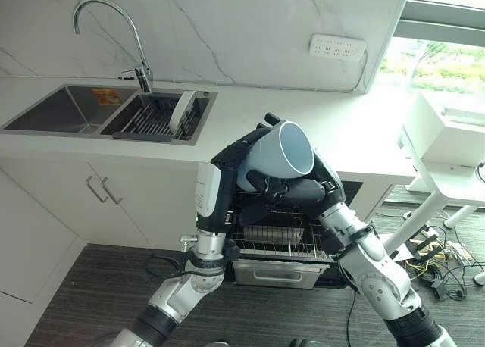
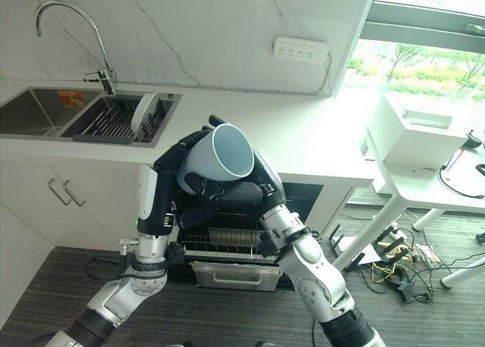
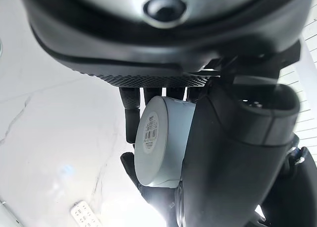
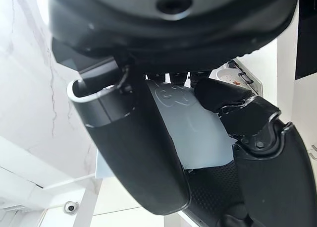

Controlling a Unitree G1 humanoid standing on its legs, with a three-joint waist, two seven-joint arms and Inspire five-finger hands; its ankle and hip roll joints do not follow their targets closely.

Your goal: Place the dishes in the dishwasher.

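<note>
Left eye view: right hand still open, left hand (image 1: 227,176) curling fingers round pale blue ceramic mug (image 1: 282,154), tilting above open dishwasher rack (image 1: 273,241). Risk: uneven release, mug slipping btwn fingers.

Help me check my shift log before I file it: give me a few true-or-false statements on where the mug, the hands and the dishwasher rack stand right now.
1. Both hands hold the mug. False: the left hand holds it, and the right hand is still open round it.
2. The mug sits in the dishwasher rack. False: it is held above the rack.
3. A plate stands in the sink rack. True.
4. The mug's opening faces the floor. False: it faces up and to the right.
</note>
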